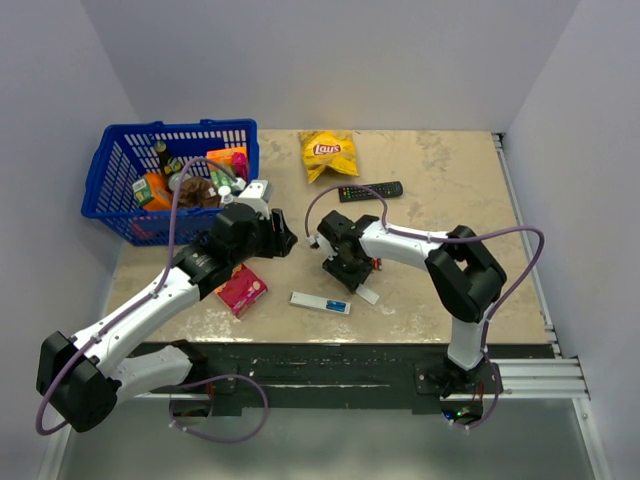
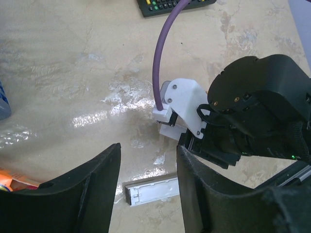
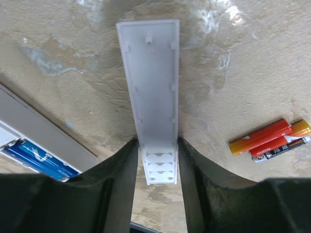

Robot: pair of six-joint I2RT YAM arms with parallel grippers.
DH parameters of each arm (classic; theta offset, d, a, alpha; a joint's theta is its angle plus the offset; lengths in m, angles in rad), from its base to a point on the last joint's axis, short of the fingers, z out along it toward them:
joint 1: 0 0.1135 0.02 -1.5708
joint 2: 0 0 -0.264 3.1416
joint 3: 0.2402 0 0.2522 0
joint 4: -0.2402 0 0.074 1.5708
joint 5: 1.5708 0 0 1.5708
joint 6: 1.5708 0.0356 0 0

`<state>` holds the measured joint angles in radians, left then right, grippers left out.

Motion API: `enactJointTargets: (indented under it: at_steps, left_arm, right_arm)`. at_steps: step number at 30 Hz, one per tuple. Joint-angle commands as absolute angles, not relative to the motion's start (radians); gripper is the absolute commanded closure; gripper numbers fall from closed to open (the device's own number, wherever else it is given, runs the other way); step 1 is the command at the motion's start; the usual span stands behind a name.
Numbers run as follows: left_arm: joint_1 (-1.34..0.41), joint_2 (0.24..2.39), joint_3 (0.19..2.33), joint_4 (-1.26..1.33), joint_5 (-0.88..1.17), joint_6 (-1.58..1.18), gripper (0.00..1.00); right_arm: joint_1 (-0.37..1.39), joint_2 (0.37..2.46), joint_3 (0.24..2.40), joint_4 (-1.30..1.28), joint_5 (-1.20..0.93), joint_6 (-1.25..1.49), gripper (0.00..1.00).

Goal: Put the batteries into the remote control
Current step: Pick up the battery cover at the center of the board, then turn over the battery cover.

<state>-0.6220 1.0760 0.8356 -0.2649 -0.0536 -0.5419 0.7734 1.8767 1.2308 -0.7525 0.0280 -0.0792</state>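
– Left gripper (image 1: pixel 280 238), from above: we see it hovering just beside the blue basket (image 1: pixel 180 127), off the remote control (image 1: pixel 318 302), which lies on the worktop (image 1: pixel 450 200). Our right gripper (image 1: pixel 352 276) sits low, just beyond the remote control.
– Agreed. On the left wrist camera our fingers (image 2: pixel 82 189) are spread with nothing between them, only worktop beneath.
– On the right wrist camera we pinch the near end of the white back cover (image 3: pixel 148 87) by its long edges. Two blue batteries (image 3: pixel 39 158) lie in the remote control, and the red-orange batteries (image 3: pixel 267 141) lie apart on the worktop.
– So we judge that loading is done and closing is in hand. Next we must carry the back cover over the compartment, line it up lengthwise and slide it home without tilting.
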Motion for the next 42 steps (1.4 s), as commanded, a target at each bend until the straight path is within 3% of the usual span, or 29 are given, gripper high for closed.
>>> enactJointTargets:
  at_steps: [1,5,8,25,35,42]
  left_arm:
    - [-0.617,1.063,0.836,-0.215,-0.066,-0.571,0.46]
    - [-0.615,1.06,0.819,-0.196,-0.067,-0.584,0.45]
    - [-0.615,1.052,0.792,-0.164,-0.071,-0.603,0.45]
    - [-0.549,1.138,0.582,0.231,0.104,-0.818,0.44]
    - [-0.548,1.307,0.591,0.491,0.313,-0.9,0.4]
    - [-0.555,1.38,0.617,0.532,0.373,-0.927,0.4]
  right_arm:
    - [0.784,1.901,1.21,-0.716,0.078,-0.049,0.63]
    - [0.785,1.876,1.206,-0.713,0.084,-0.043,0.81]
    - [0.787,1.849,1.209,-0.713,0.077,-0.043,0.84]
    - [0.782,1.7,1.255,-0.715,0.069,-0.017,0.85]
    - [0.782,1.614,1.298,-0.71,0.052,0.026,0.85]
    - [0.784,1.568,1.312,-0.695,0.026,0.048,0.85]
